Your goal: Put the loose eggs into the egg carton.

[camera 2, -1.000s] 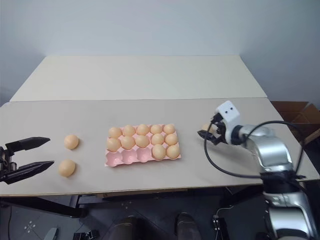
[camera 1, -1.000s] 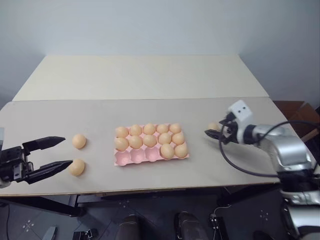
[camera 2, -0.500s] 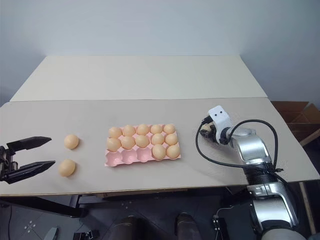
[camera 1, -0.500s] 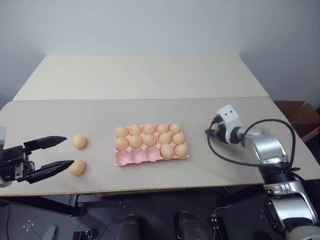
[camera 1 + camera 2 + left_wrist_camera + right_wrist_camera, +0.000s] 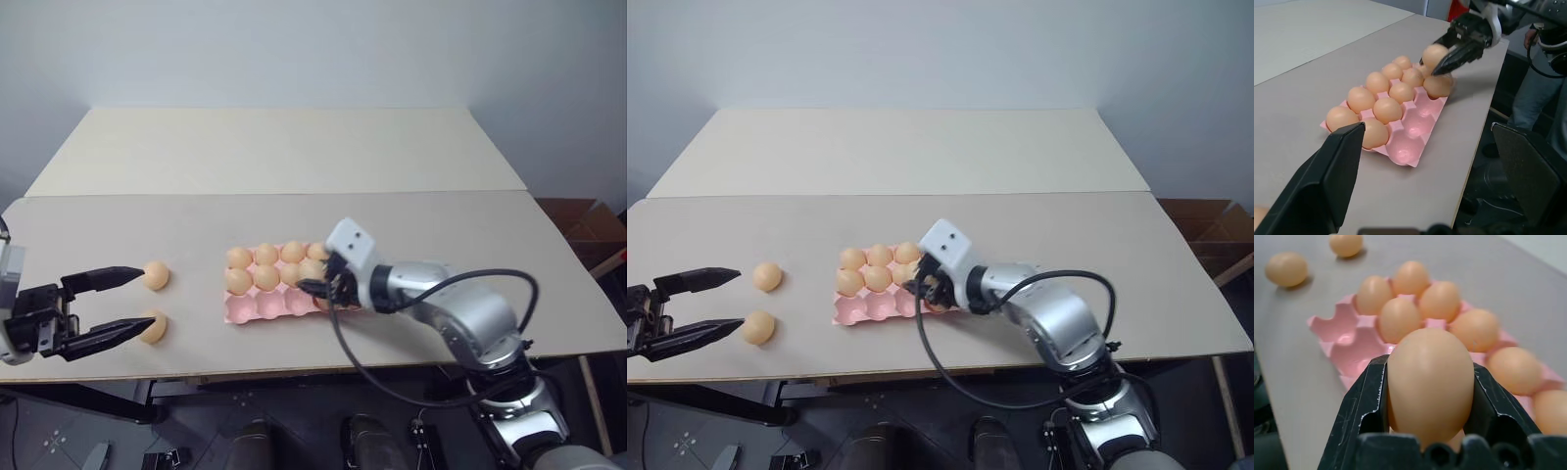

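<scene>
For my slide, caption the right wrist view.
Right claw grips an egg above the pink egg carton.

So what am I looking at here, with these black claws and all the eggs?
It is a two-armed robot. Two pictures come from cameras in its head, looking down at a table; two come from cameras on its wrists. On the table lies a pink egg carton, mostly filled. The right end effector is shut on an egg and holds it above the carton. The left end effector is open, near two loose eggs on the table.
</scene>
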